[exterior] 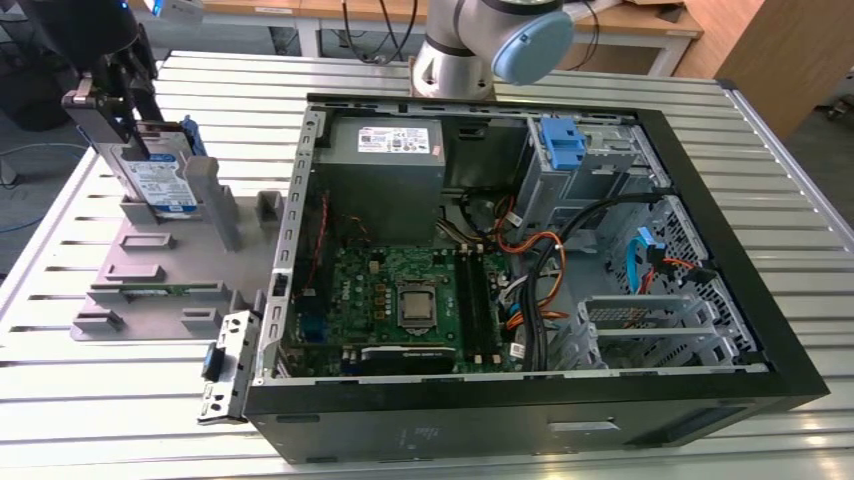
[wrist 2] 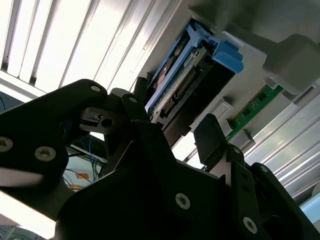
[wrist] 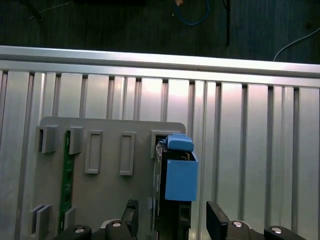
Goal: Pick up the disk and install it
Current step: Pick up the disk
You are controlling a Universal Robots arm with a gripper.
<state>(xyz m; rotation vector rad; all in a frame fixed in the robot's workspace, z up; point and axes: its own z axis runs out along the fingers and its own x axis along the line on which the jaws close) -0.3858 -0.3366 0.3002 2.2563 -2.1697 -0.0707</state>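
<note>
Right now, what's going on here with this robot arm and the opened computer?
The arm's gripper hovers at the disk, which stands on edge in a grey holder on the slatted table. In the first wrist view its fingers sit on either side of the disk with gaps showing, so it isn't clamped yet. The open computer case lies beside the holder, at the exterior view's right.

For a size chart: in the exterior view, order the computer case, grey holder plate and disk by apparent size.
Largest to smallest: computer case, grey holder plate, disk.
</note>
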